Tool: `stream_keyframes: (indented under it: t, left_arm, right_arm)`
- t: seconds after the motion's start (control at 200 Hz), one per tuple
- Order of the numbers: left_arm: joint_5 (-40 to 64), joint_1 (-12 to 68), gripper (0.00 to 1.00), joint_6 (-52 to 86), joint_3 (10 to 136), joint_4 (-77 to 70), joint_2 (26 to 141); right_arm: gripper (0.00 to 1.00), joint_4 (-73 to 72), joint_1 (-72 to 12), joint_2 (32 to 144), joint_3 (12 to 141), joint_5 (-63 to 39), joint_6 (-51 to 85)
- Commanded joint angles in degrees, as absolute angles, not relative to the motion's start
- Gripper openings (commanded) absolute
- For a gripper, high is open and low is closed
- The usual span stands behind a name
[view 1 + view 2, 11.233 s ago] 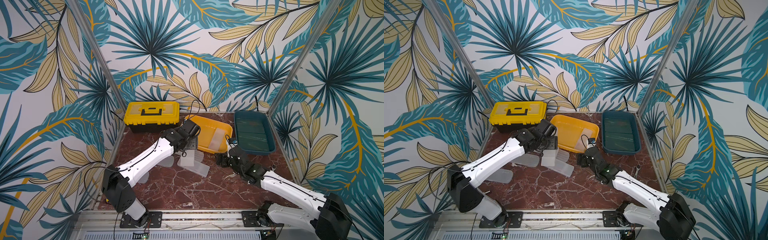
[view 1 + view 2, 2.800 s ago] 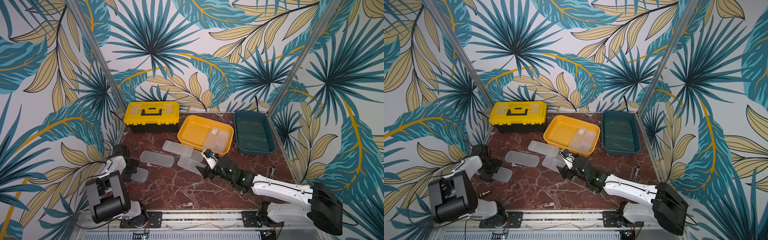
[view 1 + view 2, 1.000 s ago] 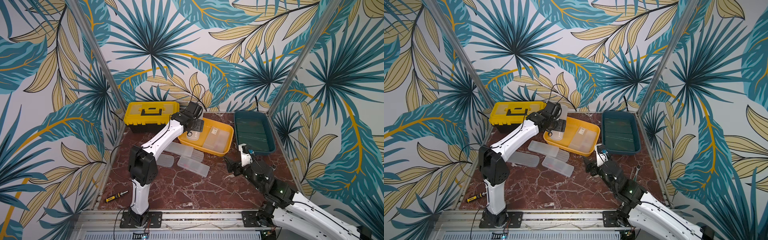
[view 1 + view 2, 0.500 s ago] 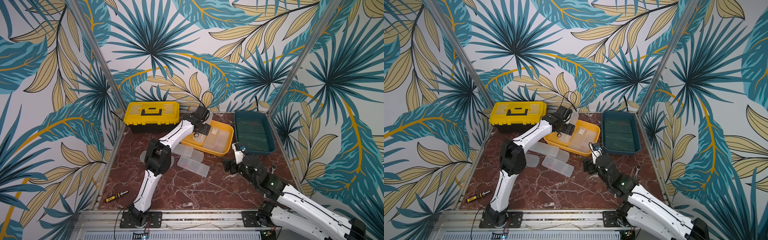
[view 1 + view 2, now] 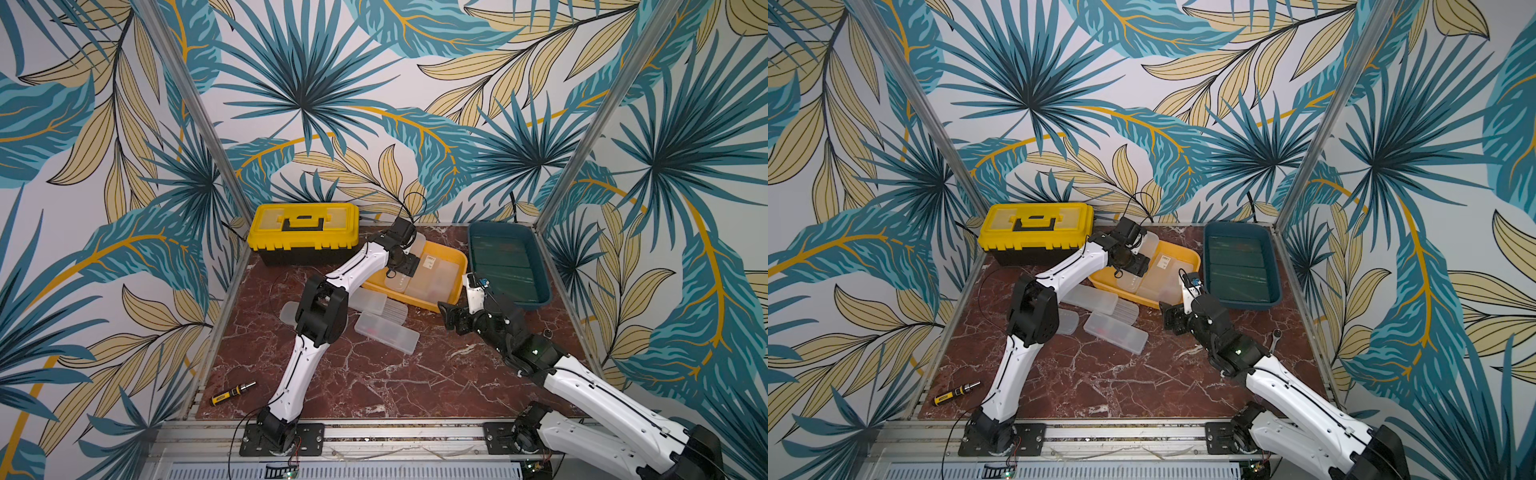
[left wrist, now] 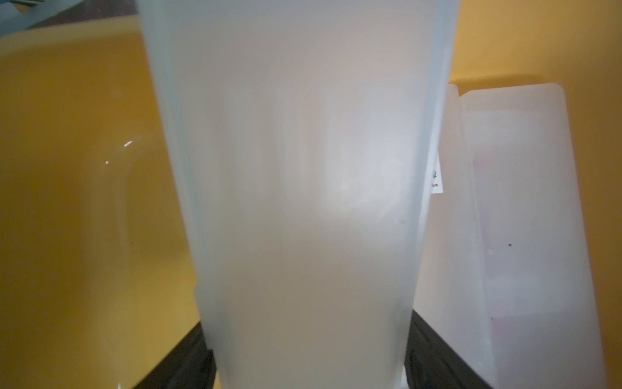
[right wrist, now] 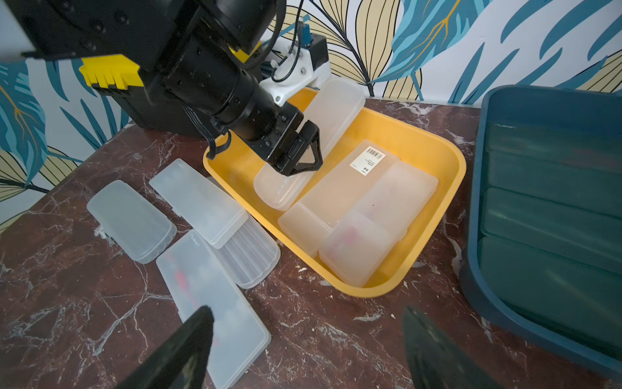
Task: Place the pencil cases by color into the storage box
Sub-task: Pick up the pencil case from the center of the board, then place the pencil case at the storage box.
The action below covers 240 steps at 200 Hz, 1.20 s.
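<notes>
Since a second ago the left arm [image 5: 357, 264] has swung farther right, bringing its frosted case [image 7: 336, 111] from the near-left corner of the yellow tray [image 7: 370, 291] to above that tray's inside. The red-brown marble worktop [image 5: 374, 374] carries a yellow toolbox [image 5: 303, 232] at the back left, a teal tray [image 7: 473, 219] at the back right and the yellow tray between them. Side by side in the teal tray lie dark green cases [image 7: 552, 202]. The left end effector [image 7: 296, 158] is clamped on the frosted case, which tilts, one end low in the yellow tray, the other raised past its far rim, just beside the barcode-stickered case [image 7: 356, 175] and further frosted ones piled along that tray's right side. The right end effector [image 7: 306, 313] hangs empty with jaws wide apart near the yellow tray's front corner. Four loose frosted cases [image 7: 208, 303] lie overlapping on the worktop before the yellow tray, one partly hidden by the left arm in both top views. A small screwdriver [image 5: 232, 392] lies front left.
</notes>
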<state>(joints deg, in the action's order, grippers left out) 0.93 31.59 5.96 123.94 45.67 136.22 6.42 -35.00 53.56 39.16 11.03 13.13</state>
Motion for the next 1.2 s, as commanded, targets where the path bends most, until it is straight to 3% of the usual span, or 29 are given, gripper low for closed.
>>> stream_keyframes:
  t: [0.0,0.431,1.197]
  left_arm:
    - [2.2,31.0,0.75,5.0,125.5,44.7,136.4]
    - [3.2,30.9,0.75,5.0,125.7,44.7,138.6]
    - [5.6,30.9,0.77,6.7,125.8,44.6,140.5]
  right_arm:
    - [0.87,5.2,-32.9,56.3,42.0,6.7,15.5]
    - [0.87,7.1,-24.7,61.4,47.7,-3.4,22.3]
    - [0.87,4.4,-22.9,60.8,45.0,-7.0,26.5]
